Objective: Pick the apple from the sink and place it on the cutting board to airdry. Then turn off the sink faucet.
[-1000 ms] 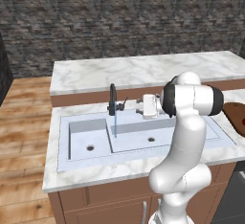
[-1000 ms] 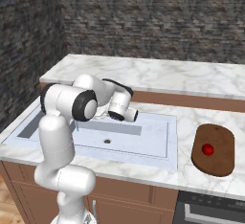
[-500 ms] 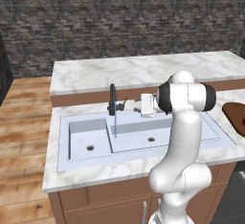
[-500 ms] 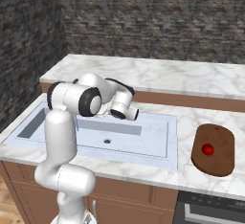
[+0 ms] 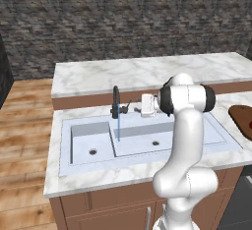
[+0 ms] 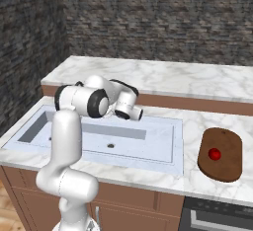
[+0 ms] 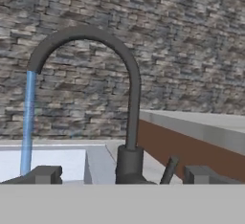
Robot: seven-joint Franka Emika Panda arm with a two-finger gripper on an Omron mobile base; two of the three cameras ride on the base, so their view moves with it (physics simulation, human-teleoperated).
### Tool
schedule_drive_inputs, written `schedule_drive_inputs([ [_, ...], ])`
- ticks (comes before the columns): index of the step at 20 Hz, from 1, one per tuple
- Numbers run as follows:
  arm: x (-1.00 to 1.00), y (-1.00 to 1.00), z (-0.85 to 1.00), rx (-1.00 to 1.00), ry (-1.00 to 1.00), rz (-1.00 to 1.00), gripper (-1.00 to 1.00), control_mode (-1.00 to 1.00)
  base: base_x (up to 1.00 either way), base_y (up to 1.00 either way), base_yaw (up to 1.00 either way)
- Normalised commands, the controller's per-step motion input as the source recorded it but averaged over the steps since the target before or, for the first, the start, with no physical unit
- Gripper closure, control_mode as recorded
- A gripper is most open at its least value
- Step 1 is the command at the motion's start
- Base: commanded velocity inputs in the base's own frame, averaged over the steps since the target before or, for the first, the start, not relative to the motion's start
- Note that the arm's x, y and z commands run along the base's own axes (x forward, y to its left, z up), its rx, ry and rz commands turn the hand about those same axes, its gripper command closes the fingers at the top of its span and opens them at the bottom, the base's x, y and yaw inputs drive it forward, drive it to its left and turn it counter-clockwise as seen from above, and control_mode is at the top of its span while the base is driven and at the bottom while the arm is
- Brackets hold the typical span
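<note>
- Red apple (image 6: 214, 154) rests on cutting board (image 6: 221, 163), at 3 o'clock of sink (image 6: 153, 146).
- Sink faucet (image 7: 129, 117) at my 12 o'clock, water running.
- My gripper (image 7: 122, 176) is spread wide, grasping nothing.

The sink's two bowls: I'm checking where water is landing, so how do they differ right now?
The small square bowl is narrower; the wide bowl stretches far longer. The blue stream from the sink faucet falls at the divider, on the wide bowl's side; the small bowl gets none. Both are pale blue-grey, each with a dark drain, and neither holds any object.
</note>
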Motion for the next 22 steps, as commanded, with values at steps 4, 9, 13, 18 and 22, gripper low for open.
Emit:
schedule_drive_inputs([
  [4, 0.4, 0.1, -0.12, 0.0, 0.0, 0.0, -1.0, -1.0, 0.0, 0.0, 0.0],
  [9, 0.39, 0.09, -0.11, 0.0, 0.0, 0.0, -1.0, -1.0, 0.0, 0.0, 0.0],
  [13, 0.38, 0.14, -0.12, 0.0, 0.0, 0.0, -1.0, -1.0, 0.0, 0.0, 0.0],
  [18, 0.35, 0.21, -0.16, 0.0, 0.0, 0.0, -1.0, -1.0, 0.0, 0.0, 0.0],
  [22, 0.23, 0.28, -0.14, 0.0, 0.0, 0.01, -1.0, -1.0, 0.0, 0.0, 0.0],
])
